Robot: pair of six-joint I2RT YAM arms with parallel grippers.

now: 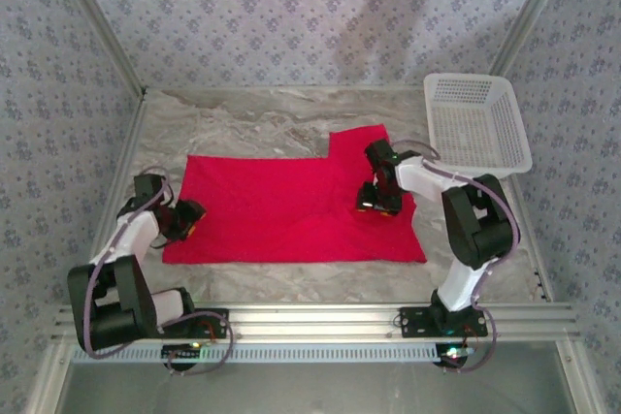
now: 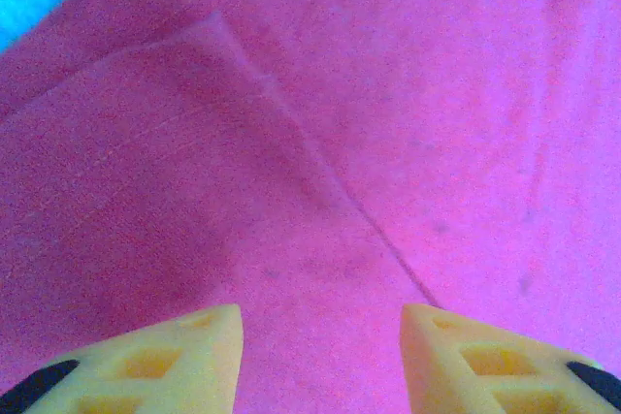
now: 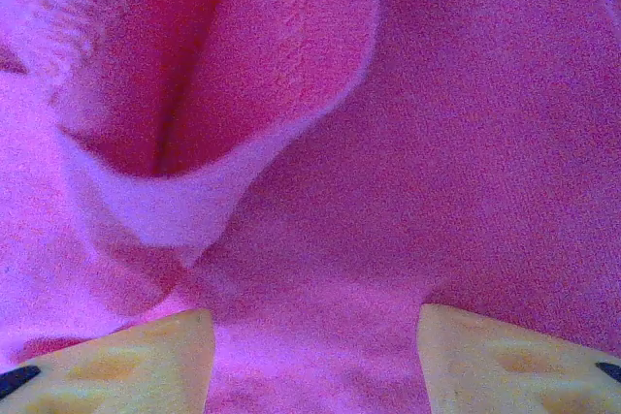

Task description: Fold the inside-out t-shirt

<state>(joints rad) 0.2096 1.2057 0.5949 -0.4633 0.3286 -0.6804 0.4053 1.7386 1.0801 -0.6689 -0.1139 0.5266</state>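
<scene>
Two tools, left gripper [image 1: 189,223] and right gripper [image 1: 376,206], both parted and empty, move just above the inside-out t-shirt [image 1: 272,210], spread flat across the table [image 1: 243,118] centre. One sleeve [image 1: 359,143] juts toward the far edge, so folding seems barely begun.

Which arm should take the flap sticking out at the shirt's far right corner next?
Probably right. The right gripper is over the t-shirt just on the near side of that flap, jaws apart; the left gripper sits at the opposite left edge.
</scene>
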